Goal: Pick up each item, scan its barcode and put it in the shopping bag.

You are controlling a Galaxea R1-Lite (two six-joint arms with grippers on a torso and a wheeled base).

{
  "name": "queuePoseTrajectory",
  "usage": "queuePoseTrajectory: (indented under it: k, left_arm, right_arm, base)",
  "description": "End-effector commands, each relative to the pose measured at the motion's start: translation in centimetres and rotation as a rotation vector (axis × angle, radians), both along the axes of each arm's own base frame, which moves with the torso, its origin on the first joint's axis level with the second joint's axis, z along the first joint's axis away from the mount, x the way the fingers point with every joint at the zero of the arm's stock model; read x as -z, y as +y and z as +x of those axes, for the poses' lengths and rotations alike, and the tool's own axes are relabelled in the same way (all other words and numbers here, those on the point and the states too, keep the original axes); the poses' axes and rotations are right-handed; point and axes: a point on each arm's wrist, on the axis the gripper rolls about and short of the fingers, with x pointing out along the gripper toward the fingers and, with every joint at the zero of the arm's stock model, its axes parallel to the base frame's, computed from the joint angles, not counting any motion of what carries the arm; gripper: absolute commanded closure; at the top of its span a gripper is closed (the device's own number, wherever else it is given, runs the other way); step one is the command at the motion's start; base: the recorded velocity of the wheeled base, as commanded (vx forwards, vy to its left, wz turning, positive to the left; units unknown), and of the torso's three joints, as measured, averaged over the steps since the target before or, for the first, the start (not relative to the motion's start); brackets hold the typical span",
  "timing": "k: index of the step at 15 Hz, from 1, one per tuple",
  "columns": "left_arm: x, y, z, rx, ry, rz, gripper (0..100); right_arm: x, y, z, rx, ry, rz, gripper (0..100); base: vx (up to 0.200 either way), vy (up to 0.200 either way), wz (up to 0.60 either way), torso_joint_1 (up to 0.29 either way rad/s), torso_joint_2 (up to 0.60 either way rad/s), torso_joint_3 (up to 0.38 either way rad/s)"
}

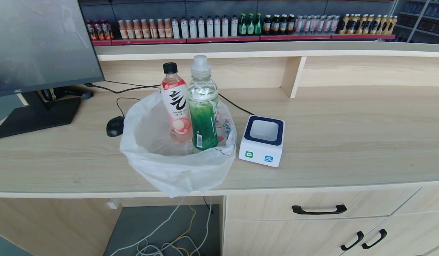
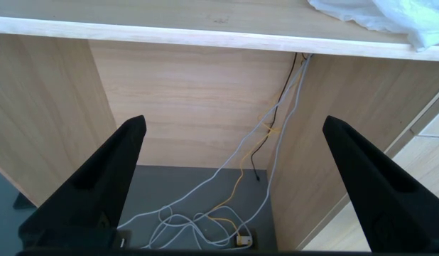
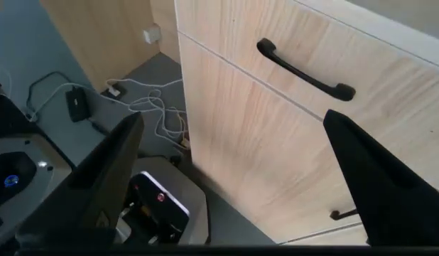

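pink bottle [image 1: 175,103] and green bottle [image 1: 203,117] stand in the bag [image 1: 152,160], left of the scanner [image 1: 262,142]; left gripper [image 2: 234,124] and right gripper [image 3: 232,117] gape wide, empty; bagging looks done, nothing left to pick.

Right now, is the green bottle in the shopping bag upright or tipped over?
Upright: the green bottle stands in the shopping bag, cap on top, beside the pink bottle.
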Motion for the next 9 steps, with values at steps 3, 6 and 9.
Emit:
queuePoseTrajectory:
  k: [3,6,9]
  left_arm:
    - [-0.01,0.00,-0.01,0.000,-0.001,0.000,0]
    - [-0.01,0.00,-0.01,0.000,-0.001,0.000,0]
    - [-0.01,0.00,-0.01,0.000,-0.001,0.000,0]
  right_arm:
    - [1.49,-2.16,-2.52,0.103,-0.042,0.130,0]
    - [1.41,-1.47,-1.76,0.300,0.051,0.064,0]
    - [1.40,-1.42,-1.97,0.541,0.031,0.082,0]
  base:
    - [0.000,0.000,0.00,0.000,0.00,0.000]
    - [0.000,0.000,0.00,0.000,0.00,0.000]
    - [0.000,0.000,0.00,0.000,0.00,0.000]
